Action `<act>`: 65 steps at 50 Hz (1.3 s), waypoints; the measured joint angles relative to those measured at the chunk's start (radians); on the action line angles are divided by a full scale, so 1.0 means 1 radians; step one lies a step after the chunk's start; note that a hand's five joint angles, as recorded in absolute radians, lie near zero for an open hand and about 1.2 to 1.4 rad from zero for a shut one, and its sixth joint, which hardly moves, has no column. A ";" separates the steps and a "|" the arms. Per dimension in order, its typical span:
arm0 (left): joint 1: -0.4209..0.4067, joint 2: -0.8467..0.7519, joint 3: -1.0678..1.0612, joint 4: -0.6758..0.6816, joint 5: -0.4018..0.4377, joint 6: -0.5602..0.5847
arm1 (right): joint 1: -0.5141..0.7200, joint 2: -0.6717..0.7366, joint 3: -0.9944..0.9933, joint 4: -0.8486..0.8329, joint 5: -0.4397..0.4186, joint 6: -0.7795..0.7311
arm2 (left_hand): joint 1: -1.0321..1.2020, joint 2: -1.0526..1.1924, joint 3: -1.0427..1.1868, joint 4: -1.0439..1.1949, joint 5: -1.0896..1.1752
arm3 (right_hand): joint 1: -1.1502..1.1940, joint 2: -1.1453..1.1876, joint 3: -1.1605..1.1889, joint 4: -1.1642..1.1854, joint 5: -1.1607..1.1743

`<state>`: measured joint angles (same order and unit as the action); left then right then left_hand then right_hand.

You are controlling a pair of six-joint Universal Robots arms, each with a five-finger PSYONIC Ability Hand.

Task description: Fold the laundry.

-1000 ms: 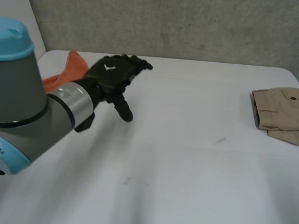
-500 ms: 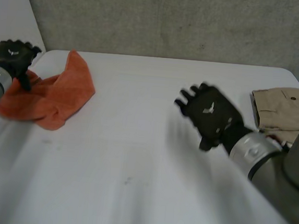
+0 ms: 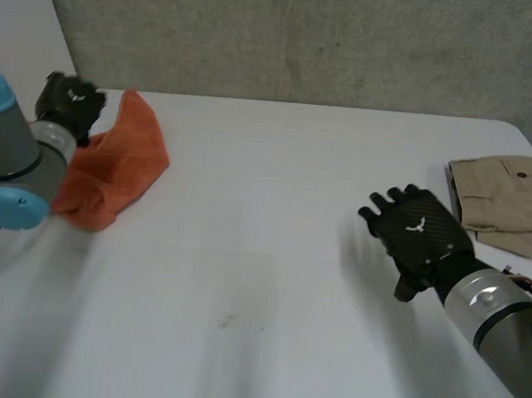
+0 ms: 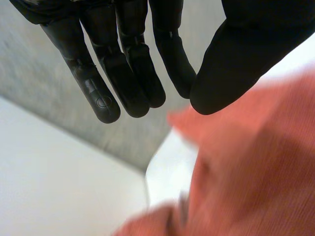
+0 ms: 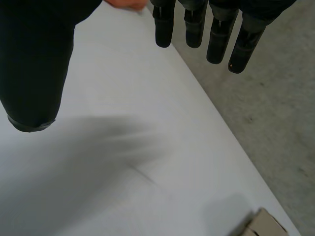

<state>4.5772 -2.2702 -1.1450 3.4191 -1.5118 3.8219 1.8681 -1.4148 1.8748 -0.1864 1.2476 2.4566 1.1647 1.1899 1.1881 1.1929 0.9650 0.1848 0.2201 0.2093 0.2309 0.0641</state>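
1. Head view: The left hand [image 3: 69, 103] is at the far left of the table [image 3: 270, 255], over the far left edge of the orange cloth [image 3: 120, 158]. Half a second ago it was further left, beside the cloth. Now it has come in over it. The cloth lies in a loose bunch, the same as before. The right hand [image 3: 417, 235] is over the table on the right, just left of the tan pants [image 3: 513, 197] and not touching them. It has slid right and nearer, away from the middle. The pants look folded already and have not moved.
2. Left wrist view: The left hand [image 4: 128, 73] has curled fingers side by side. The thumb is close to them, with nothing between. The cloth [image 4: 256, 162] is close under the thumb, but I cannot tell if they touch. A bit of table [image 4: 167, 177] shows beside the cloth. I think a grab comes next, but it has not started.
3. Right wrist view: The right hand [image 5: 34, 64] has straight fingers held apart, and it holds nothing. Bare table [image 5: 123, 147] lies under it, with grey floor [image 5: 266, 98] past the table's edge. A corner of the pants [image 5: 261, 227] shows well away from the fingertips. I think this hand is making room, so folding the cloth has yet to begin.
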 measured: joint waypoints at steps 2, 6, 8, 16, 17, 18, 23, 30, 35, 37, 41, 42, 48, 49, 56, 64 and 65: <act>-0.049 0.084 -0.069 0.002 0.006 -0.099 | -0.017 -0.002 -0.005 0.000 0.009 0.003 | 0.000 0.000 0.000 0.002 0.000 | 0.000 0.000 0.000 0.000 0.000; -0.156 0.228 -0.190 -0.018 0.062 -0.294 | -0.035 -0.002 -0.011 0.001 0.036 0.005 | 0.000 0.001 0.000 0.004 0.000 | 0.000 0.000 0.000 0.000 0.000; -0.196 0.276 -0.232 -0.030 0.090 -0.354 | -0.041 -0.002 -0.012 0.001 0.047 0.006 | 0.000 0.001 0.001 0.004 0.000 | 0.000 0.000 0.000 0.000 0.000; -0.258 0.316 -0.311 -0.043 0.132 -0.399 | -0.049 -0.001 -0.010 0.003 0.068 0.006 | -0.912 -0.873 -0.854 -0.870 -0.819 | 0.000 0.000 0.000 0.000 0.000; -0.243 0.289 -0.304 -0.043 0.119 -0.355 | -0.049 0.000 -0.007 0.004 0.068 0.006 | -0.958 -0.945 -0.939 -0.952 -0.897 | 0.000 0.000 0.000 0.000 0.000; -0.236 0.279 -0.301 -0.043 0.115 -0.336 | -0.049 0.000 -0.006 0.004 0.068 0.006 | -0.966 -0.969 -0.964 -0.975 -0.915 | 0.000 0.000 0.000 0.000 0.000; -0.145 0.168 -0.263 -0.054 0.062 -0.107 | -0.050 0.000 0.002 0.004 0.064 0.006 | -0.966 -0.984 -0.977 -0.987 -0.917 | 0.000 0.000 0.000 0.000 0.000; -0.005 0.010 -0.190 -0.062 0.000 0.145 | -0.049 0.001 0.005 0.004 0.060 0.005 | -0.966 -0.984 -0.977 -0.987 -0.917 | 0.000 0.000 0.000 0.000 0.000; 0.070 -0.096 -0.110 -0.062 -0.017 0.194 | -0.049 0.002 0.008 0.003 0.060 0.005 | -0.757 -0.797 -0.810 -0.811 -0.758 | 0.000 0.000 0.000 0.000 0.000; 0.075 -0.108 -0.100 -0.062 -0.017 0.193 | -0.049 0.002 0.009 0.003 0.060 0.005 | -0.757 -0.797 -0.810 -0.811 -0.758 | 0.000 0.000 0.000 0.000 0.000; 0.081 -0.150 -0.057 -0.060 -0.016 0.183 | -0.055 0.003 0.010 0.001 0.062 0.005 | -0.035 -0.049 -0.059 -0.051 -0.019 | 0.000 0.000 0.000 0.000 0.000; 0.078 -0.152 -0.052 -0.059 -0.018 0.180 | -0.057 0.003 0.010 0.001 0.063 0.004 | -0.035 -0.049 -0.059 -0.051 -0.019 | 0.000 0.000 0.000 0.000 0.000; 0.021 -0.112 -0.053 -0.049 -0.046 0.130 | -0.077 0.003 0.007 0.001 0.064 0.004 | -0.035 -0.005 -0.012 0.000 0.001 | 0.000 0.000 0.000 0.000 0.000; 0.002 -0.091 -0.059 -0.047 -0.053 0.110 | -0.081 0.002 0.006 0.001 0.064 0.004 | -0.035 -0.005 -0.012 0.000 0.001 | 0.000 0.000 0.000 0.000 0.000; -0.160 0.116 -0.159 -0.046 -0.065 -0.128 | -0.108 0.001 -0.010 0.000 0.069 0.006 | -0.035 0.000 -0.006 0.003 0.001 | 0.000 0.000 0.000 0.000 0.000; -0.432 0.326 -0.331 -0.077 -0.018 -0.408 | -0.130 0.001 -0.035 0.001 0.093 0.018 | -0.035 0.000 -0.006 0.003 0.001 | 0.000 0.000 0.000 0.000 0.000; -0.508 0.347 -0.378 -0.103 0.008 -0.439 | -0.131 0.001 -0.040 0.002 0.098 0.024 | -0.219 -0.184 -0.188 -0.163 -0.157 | 0.000 0.000 0.000 0.000 0.000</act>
<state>4.0694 -1.9236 -1.5228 3.3165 -1.5041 3.3827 1.7375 -1.4141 1.8344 -0.1842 1.3460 2.4802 0.9461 1.0057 0.9998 1.0300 0.8079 0.1848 0.2201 0.2093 0.2309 0.0641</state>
